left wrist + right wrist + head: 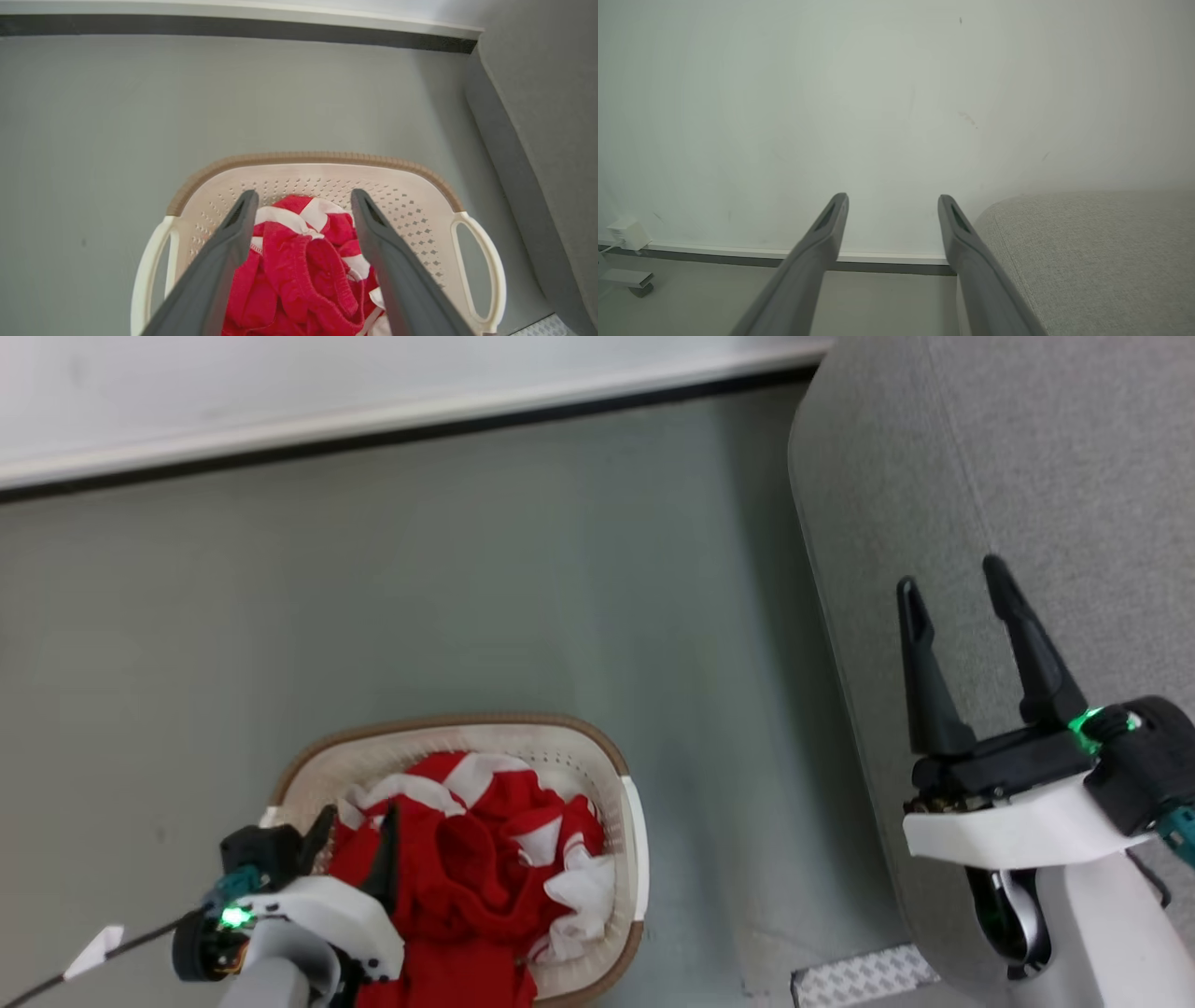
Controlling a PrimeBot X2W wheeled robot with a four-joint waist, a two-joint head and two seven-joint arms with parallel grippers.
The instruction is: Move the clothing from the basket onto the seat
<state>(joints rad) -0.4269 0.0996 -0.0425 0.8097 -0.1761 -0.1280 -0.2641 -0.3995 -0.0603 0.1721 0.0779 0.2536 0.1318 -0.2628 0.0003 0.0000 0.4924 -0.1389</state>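
We see the clothing point(467, 859) lying crumpled inside the basket point(448, 721), a heap of bright red fabric crossed by broad white bands. Whether any of its white patches is a label we cannot tell, as the folds hide them. In the left wrist view a thin line of white stitching runs along one red hem of the clothing point(299, 261), and that is the finest detail we can read there.

The basket stands on the grey-green floor point(467, 569), well apart from the wall's pale baseboard point(373, 439) and near the seat point(1027, 476), with bare floor between them. Its brown rim point(327, 158) curves over cream sides dotted with small holes, and a white handle point(481, 275) sticks out on the side nearer the seat.

The left gripper point(358, 812) hangs over the near left part of the basket with its two dark fingers spread wide. In its own wrist view the left gripper point(303, 196) frames the heap, red cloth showing in the gap between the fingers. We cannot tell whether the fingertips touch the fabric; nothing is pinched between them.

The right gripper point(950, 574) is raised over the rounded edge of the seat, its fingers likewise parted and empty. From its wrist the right gripper point(893, 198) points at a plain pale wall point(878, 93), with the seat's woven grey corner point(1087, 242) just beside the right finger. A small white plug point(626, 233) sits low on that wall.
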